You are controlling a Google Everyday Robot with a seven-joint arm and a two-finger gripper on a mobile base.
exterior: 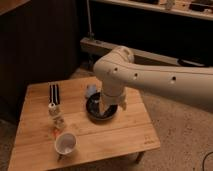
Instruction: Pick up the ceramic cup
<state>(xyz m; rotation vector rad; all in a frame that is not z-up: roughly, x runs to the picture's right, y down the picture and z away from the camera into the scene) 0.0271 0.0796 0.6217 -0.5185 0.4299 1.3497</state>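
Note:
The ceramic cup (65, 143) is white with a wide mouth and a pale interior. It stands upright near the front left edge of the wooden table (127, 132). My gripper (106, 105) hangs under the bulky white arm (150, 77), high over the black bowl (102, 113) at the table's middle. It is well to the right of and behind the cup and does not touch it. The arm's wrist hides most of the gripper.
A small bluish-grey cup (90, 91) stands just behind the black bowl. A dark flat object (54, 93), a small white bottle (52, 108) and a small pale item (58, 123) line up on the table's left side, behind the cup. A low bench (92, 46) is behind the table.

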